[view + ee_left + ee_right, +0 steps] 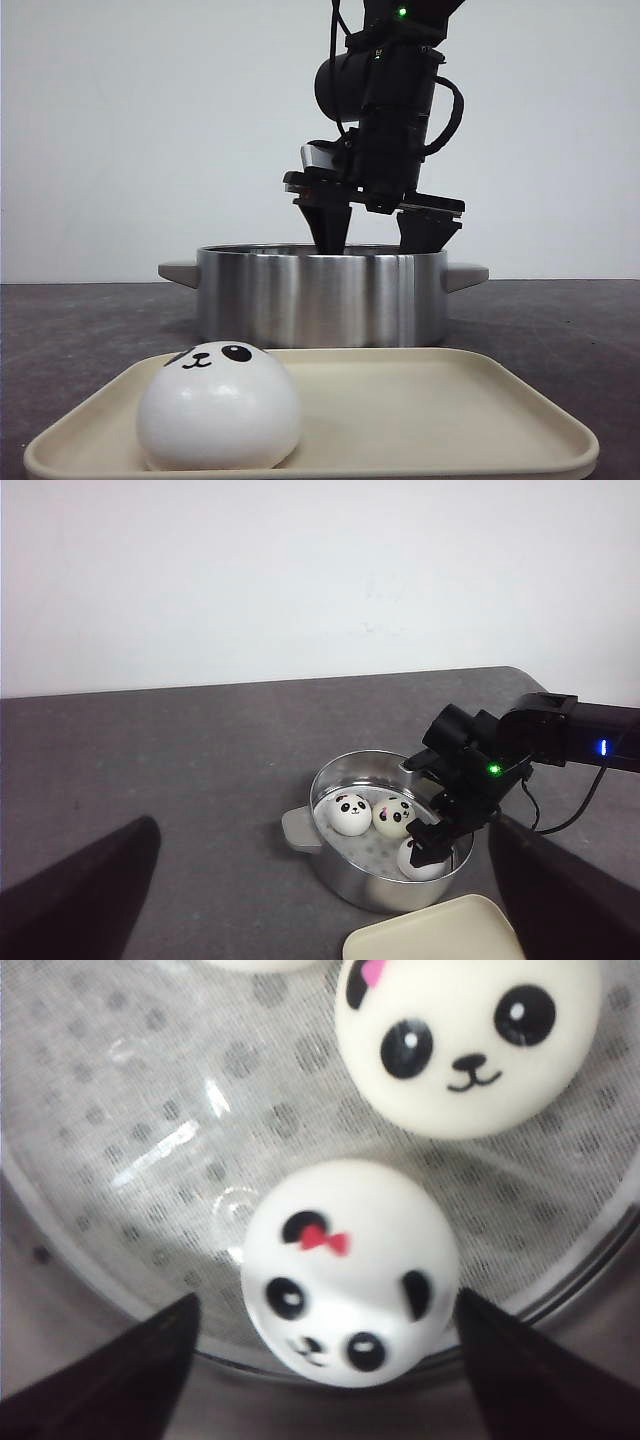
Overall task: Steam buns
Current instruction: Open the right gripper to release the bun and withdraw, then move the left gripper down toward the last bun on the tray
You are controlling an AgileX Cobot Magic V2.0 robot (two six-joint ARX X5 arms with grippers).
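front view: tray (480, 400), pot (320, 295) on dark table (560, 320).

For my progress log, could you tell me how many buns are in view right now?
4. Three lie in the steamer pot: one, another beside it, and a third between the open right gripper fingers. The fourth sits on the tray.

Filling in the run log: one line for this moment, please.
right gripper: open, around bow bun | steamer pot: three buns | tray: one bun | left gripper: idle
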